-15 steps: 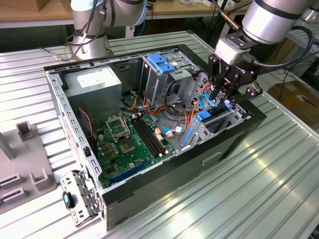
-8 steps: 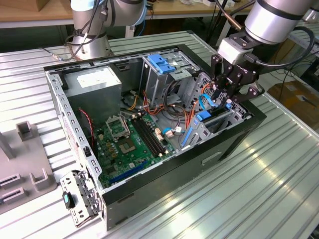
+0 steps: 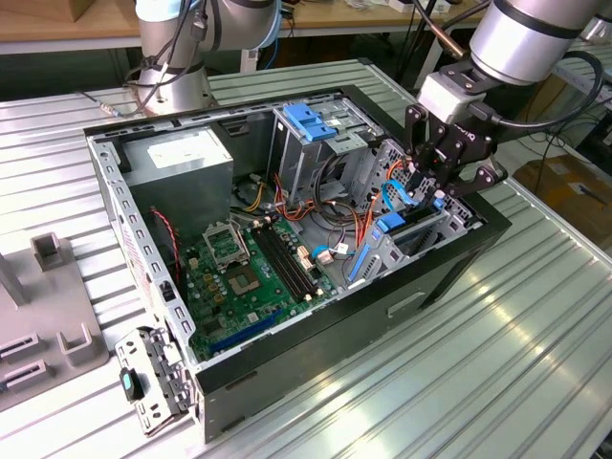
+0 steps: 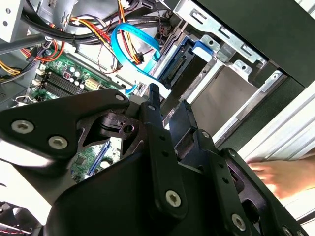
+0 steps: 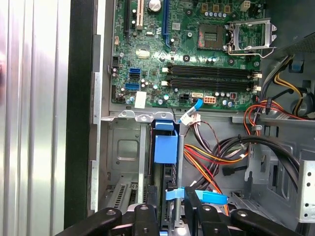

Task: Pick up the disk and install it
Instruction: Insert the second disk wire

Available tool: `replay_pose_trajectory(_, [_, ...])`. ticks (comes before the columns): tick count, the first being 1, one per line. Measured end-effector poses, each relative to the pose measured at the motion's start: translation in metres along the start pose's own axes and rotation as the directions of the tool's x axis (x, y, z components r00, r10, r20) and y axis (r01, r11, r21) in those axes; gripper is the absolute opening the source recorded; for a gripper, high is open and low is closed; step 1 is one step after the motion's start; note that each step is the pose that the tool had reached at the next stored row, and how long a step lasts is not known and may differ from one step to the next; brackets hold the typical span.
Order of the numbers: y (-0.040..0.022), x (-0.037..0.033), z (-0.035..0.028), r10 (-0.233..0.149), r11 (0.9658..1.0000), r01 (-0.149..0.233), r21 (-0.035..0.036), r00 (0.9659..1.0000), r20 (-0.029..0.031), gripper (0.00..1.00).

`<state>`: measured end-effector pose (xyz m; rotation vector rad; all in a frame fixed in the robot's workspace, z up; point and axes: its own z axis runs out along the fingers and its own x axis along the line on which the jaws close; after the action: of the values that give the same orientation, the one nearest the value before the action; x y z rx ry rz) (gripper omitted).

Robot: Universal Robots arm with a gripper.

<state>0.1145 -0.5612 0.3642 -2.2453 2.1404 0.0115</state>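
The disk (image 3: pixel 390 226) stands on edge in the drive bay at the case's front corner, on the exterior view's right. Its blue edge rail (image 5: pixel 166 147) and dark body (image 4: pixel 184 73) run down into the slot. My gripper (image 3: pixel 442 186) hangs just above that bay, its black fingers (image 4: pixel 152 98) either side of the disk's near end. In both wrist views the gripper (image 5: pixel 167 214) (image 4: pixel 170 110) straddles the disk, part open. Much of the disk sits inside the metal bay.
The open computer case (image 3: pixel 316 368) lies on a slatted metal table. Inside are a green motherboard (image 3: pixel 244 277), a grey power-supply box (image 3: pixel 182 158), a metal cage with a blue latch (image 3: pixel 311 120) and loose cables (image 5: pixel 216 157). A person's hand (image 4: pixel 283 177) rests beside the case.
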Motion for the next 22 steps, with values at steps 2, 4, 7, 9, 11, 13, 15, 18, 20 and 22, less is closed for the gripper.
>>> replay_pose_trajectory(2, [-0.0001,0.0,0.0,0.0,1.0,0.0,0.0,1.0,0.0,0.36])
replay_pose_trajectory(4, [-0.0003,0.0,0.0,0.0,1.0,0.0,0.0,1.0,0.0,0.36])
replay_pose_trajectory(7, [-0.0035,-0.0004,0.0002,-0.005,1.0,0.005,-0.0001,1.0,0.0003,0.36])
replay_pose_trajectory(9, [-0.0049,-0.0017,0.0002,-0.008,1.0,0.008,-0.0002,1.0,0.0002,0.36])
replay_pose_trajectory(11, [-0.0072,-0.0038,0.0003,-0.011,0.9999,0.011,-0.0003,0.9999,0.0003,0.36])
replay_pose_trajectory(13, [-0.0097,-0.0059,0.0004,-0.015,0.9999,0.015,-0.0005,0.9999,0.0003,0.36])
replay_pose_trajectory(15, [-0.0125,-0.0083,0.0006,-0.019,0.9998,0.019,-0.0006,0.9998,0.0005,0.36])
replay_pose_trajectory(18, [-0.0175,-0.0109,0.0008,-0.027,0.9996,0.027,-0.0017,0.9996,-0.0004,0.36])
replay_pose_trajectory(20, [-0.0198,-0.0119,0.0008,-0.029,0.9996,0.029,-0.002,0.9996,-0.0004,0.36])
replay_pose_trajectory(22, [-0.0229,-0.0133,0.001,-0.033,0.9995,0.033,-0.0022,0.9995,-0.0001,0.36])
